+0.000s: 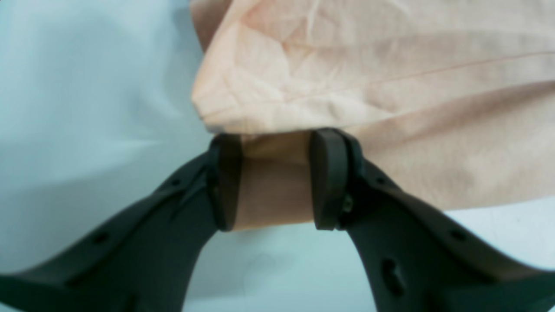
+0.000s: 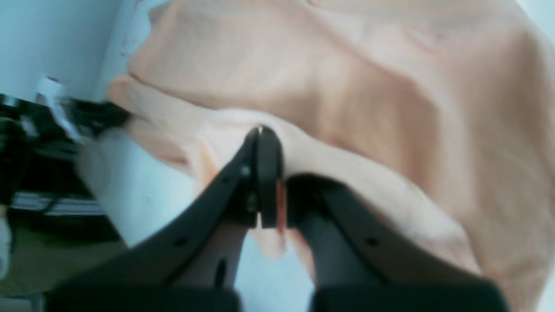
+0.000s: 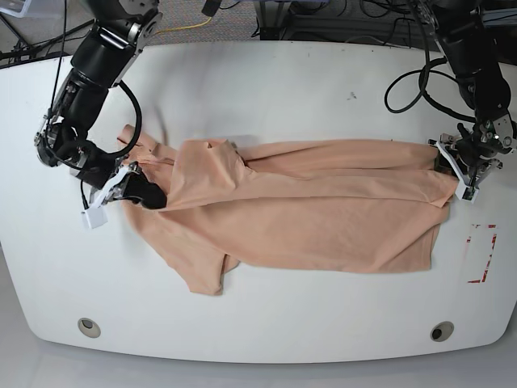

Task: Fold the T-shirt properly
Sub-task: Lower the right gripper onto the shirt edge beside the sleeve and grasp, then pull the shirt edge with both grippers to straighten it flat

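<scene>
White tabletop (image 3: pixel 266 73), cables at 12 o'clock. T-shirt (image 3: pixel 323 218) stretched flat from 9 to 3 o'clock, long fold across it. Right hand (image 2: pixel 271 177) clenched on the sleeve-end fabric at 9 o'clock. Left hand (image 1: pixel 275 182) half parted at the shirt's end at 3 o'clock, gripping nothing yet. Risks: hem slipping free there, uneven pull skewing the fold, lower layer dragging along.
</scene>
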Robot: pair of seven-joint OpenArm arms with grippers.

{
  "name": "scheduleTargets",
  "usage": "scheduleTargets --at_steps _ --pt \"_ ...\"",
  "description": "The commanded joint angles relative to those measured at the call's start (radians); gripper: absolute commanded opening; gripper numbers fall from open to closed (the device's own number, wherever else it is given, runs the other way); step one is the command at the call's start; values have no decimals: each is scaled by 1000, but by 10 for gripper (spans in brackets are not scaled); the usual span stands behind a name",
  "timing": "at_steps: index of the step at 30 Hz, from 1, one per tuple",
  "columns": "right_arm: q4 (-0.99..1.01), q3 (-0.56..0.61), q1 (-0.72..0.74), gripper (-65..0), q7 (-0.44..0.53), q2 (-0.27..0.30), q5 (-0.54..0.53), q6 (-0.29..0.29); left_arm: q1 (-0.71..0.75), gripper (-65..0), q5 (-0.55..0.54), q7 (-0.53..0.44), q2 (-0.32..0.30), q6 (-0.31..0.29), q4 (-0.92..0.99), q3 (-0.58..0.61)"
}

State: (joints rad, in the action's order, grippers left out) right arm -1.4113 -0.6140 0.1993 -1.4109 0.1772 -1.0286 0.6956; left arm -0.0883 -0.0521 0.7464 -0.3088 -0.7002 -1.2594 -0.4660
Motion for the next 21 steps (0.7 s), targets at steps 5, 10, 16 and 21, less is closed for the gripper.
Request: scheduleTargets --at_steps 5,10,16,21 --pt "13 -2 78 -650 31 22 -68 3 -9 -406 13 11 -20 2 -9 -3" --pt "158 -2 145 -650 61 20 40 3 -9 -406 13 11 -20 2 -15 -3" --pt "280 -4 200 -514 129 38 189 3 -9 -406 13 11 -20 2 -15 -1" --pt "317 -4 200 -206 180 87 270 3 -15 -406 13 11 -20 2 -16 -1"
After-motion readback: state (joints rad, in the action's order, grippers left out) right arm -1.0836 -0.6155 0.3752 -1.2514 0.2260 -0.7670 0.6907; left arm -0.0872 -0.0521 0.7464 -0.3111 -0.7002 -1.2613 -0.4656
